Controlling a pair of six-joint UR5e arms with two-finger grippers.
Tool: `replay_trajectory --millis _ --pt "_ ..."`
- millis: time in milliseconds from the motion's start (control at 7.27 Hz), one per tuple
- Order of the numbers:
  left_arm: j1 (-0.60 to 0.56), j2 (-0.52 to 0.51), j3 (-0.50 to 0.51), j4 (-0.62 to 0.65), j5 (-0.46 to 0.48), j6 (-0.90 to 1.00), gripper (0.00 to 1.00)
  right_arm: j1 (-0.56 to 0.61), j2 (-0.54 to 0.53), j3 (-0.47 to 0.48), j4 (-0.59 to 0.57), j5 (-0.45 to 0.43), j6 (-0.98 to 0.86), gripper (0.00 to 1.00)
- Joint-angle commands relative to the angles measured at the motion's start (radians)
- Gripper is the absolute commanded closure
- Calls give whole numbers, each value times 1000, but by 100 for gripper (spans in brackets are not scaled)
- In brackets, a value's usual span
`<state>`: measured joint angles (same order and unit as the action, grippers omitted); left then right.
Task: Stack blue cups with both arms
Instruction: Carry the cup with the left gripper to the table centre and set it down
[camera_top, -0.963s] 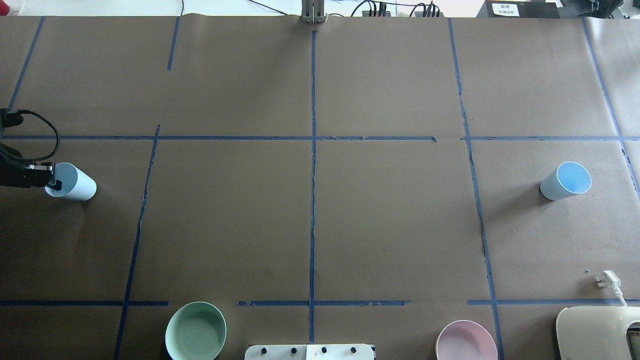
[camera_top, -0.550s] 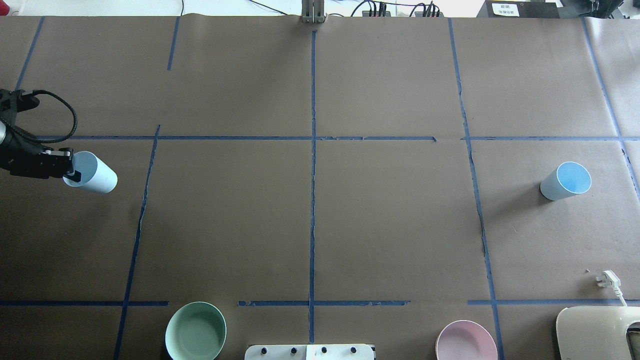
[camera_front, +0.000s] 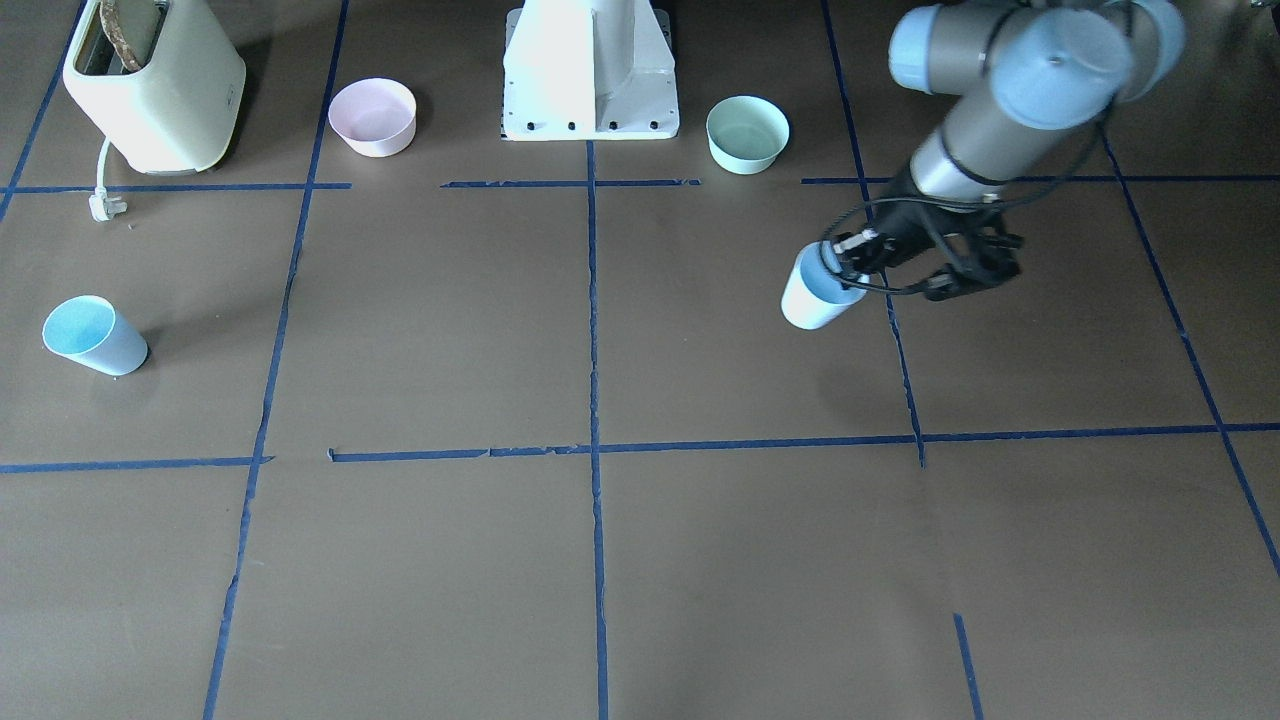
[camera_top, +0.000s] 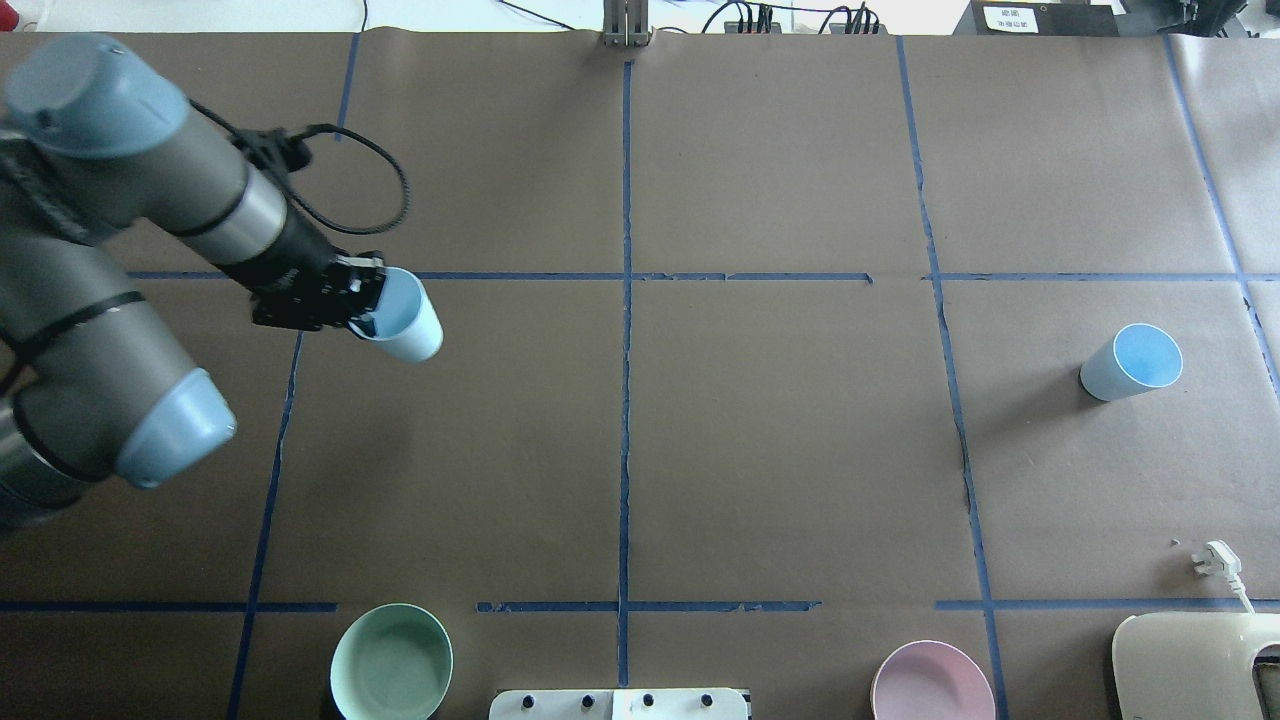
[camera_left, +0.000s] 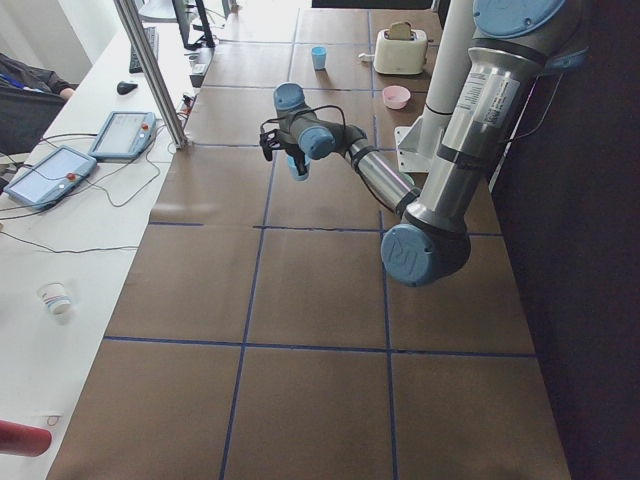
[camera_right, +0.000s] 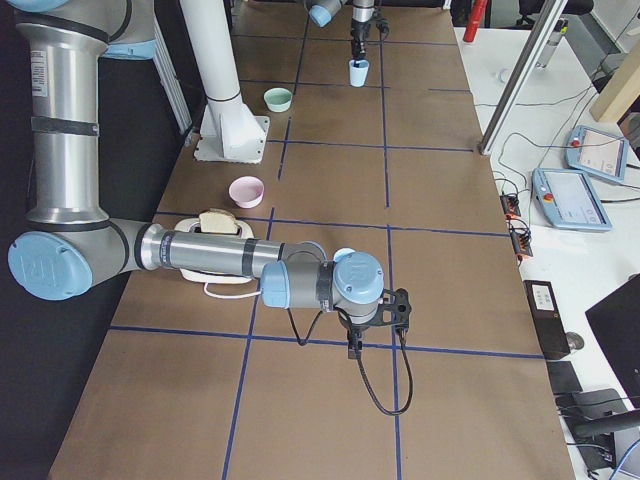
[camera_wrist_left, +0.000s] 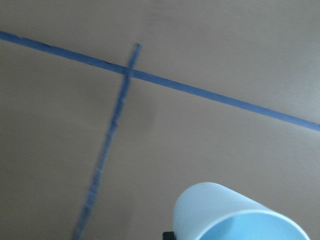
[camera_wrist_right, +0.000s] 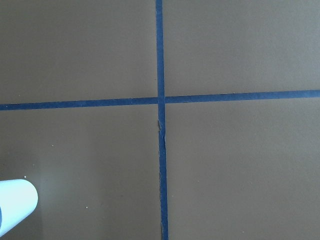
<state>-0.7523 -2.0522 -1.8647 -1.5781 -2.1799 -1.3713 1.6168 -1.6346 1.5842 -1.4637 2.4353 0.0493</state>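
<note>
My left gripper (camera_top: 362, 300) is shut on the rim of a pale blue cup (camera_top: 408, 320) and holds it tilted above the table, left of the centre line. The cup also shows in the front view (camera_front: 815, 298), the left side view (camera_left: 297, 168) and the left wrist view (camera_wrist_left: 235, 215). The second blue cup (camera_top: 1130, 362) stands on the table at the right, also in the front view (camera_front: 93, 335) and at the right wrist view's edge (camera_wrist_right: 15, 205). My right gripper (camera_right: 353, 343) shows only in the right side view, near that cup; it is open.
A mint green bowl (camera_top: 391, 662) and a pink bowl (camera_top: 932, 685) sit at the near edge, either side of the white base pedestal (camera_front: 590, 70). A cream toaster (camera_front: 155, 85) with its plug (camera_top: 1215, 560) stands at the near right corner.
My left arm has swung in from the left edge, carrying the blue cup right towards the table's middle. The right cup has not moved.
</note>
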Motion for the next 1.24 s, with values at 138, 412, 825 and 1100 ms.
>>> replay_trajectory --millis 138,412,825,1100 --pt "195 -335 239 63 188 -184 100 0 1 2 0 -1 3 0" --pt "208 -351 347 -52 195 -209 100 0 -1 2 0 -1 3 0" --pt "209 -352 380 -82 193 -206 98 0 -7 8 0 -1 3 0" --pt "226 -347 380 -83 195 -203 90 0 -5 8 0 -2 1 0"
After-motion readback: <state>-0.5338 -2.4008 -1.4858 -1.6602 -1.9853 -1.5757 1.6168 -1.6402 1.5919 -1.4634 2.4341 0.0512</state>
